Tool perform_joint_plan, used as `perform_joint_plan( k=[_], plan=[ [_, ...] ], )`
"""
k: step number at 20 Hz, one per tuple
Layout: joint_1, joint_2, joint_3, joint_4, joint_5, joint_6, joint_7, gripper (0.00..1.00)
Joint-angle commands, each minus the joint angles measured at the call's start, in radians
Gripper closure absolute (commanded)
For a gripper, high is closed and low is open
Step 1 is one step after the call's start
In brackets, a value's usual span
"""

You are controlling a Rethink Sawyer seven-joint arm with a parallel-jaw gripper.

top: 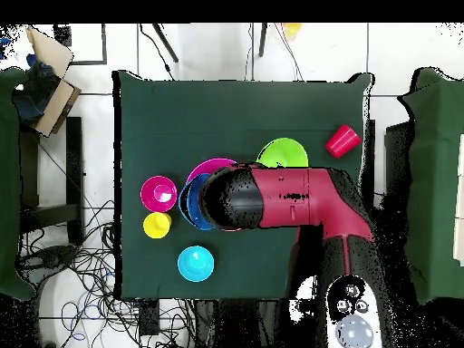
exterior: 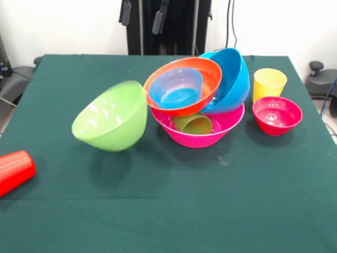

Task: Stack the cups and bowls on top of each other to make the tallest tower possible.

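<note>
While the lime bowl (exterior: 111, 116) tips at centre-left, just left of the tower (exterior: 197, 100), the gripper (exterior: 142, 13) hangs at top, its opening unclear.

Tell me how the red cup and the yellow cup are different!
The red cup lies on its side near one table edge, while the yellow cup stands upright with its mouth up. The red cup is alone; the yellow cup sits right behind the magenta-red bowl. Both are plain, glossy tumblers, and neither is stacked.
</note>
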Motion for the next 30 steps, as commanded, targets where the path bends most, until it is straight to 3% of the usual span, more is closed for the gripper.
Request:
perform_joint_plan(
  k=[1, 8, 14, 17, 22, 30],
  plan=[
    [0.052, 0.061, 0.011, -0.010, -0.025, 0.025, 0.076, 0.00],
    [0.135, 0.102, -0.046, -0.011, -0.051, -0.028, 0.153, 0.00],
    [0.143, 0.121, -0.066, -0.019, -0.027, -0.055, 0.129, 0.00],
    [0.086, 0.126, -0.032, -0.010, -0.010, -0.086, 0.050, 0.00],
    [-0.175, 0.159, 0.207, 0.079, 0.063, -0.243, -0.172, 0.00],
    [-0.466, 0.181, 0.447, 0.138, 0.061, -0.201, -0.306, 0.00]
  ],
)
